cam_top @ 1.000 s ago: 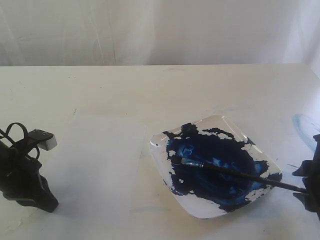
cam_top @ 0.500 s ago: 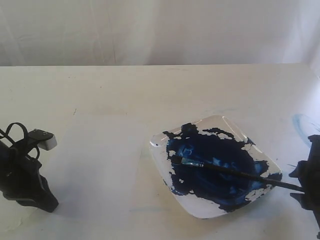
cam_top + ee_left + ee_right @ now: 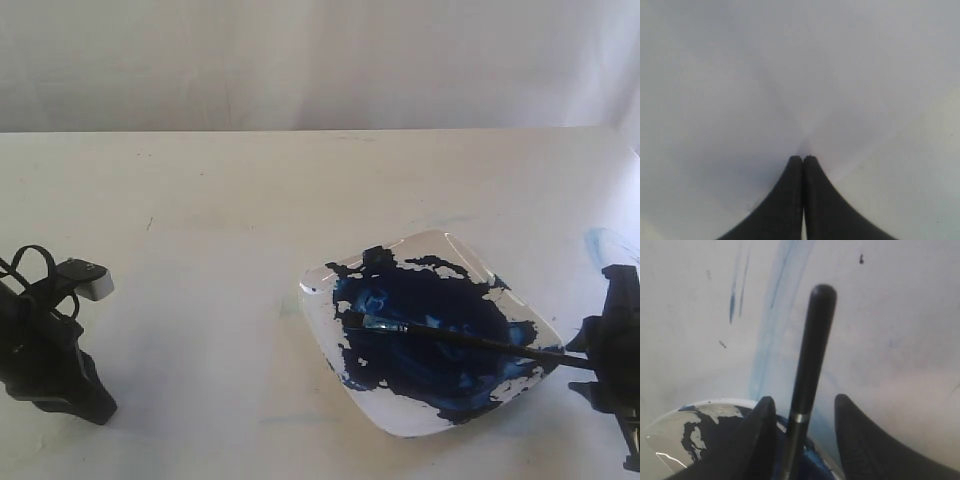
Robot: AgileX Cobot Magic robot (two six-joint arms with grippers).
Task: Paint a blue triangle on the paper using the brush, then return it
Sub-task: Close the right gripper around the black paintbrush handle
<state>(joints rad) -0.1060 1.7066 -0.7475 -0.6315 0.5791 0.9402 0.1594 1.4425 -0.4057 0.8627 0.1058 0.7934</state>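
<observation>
Slippage is the main risk. The brush [image 3: 460, 340] lies across the plate [image 3: 318, 300] near the table's right edge, with its bristles in the paint pool [image 3: 420, 300]. Its handle is straddled by the right gripper [image 3: 804, 399], whose jaws are parted and not yet clamped. If they are closed off-centre, the handle could be rolled and paint flicked. The left gripper [image 3: 803, 159] is clenched on nothing.

1. On my left wrist feed I see the left tool [image 3: 803, 158] with its two black fingers [image 3: 785, 200] pressed flat against each other, tip to tip.
2. Nothing sits between them; only a hairline seam runs down the join.
3. Beyond the tips lies a plain pale sheet of paper [image 3: 740, 75], blank and out of focus.
4. Faint grey shadows [image 3: 777, 107] fan out across it from the fingertips.
</observation>
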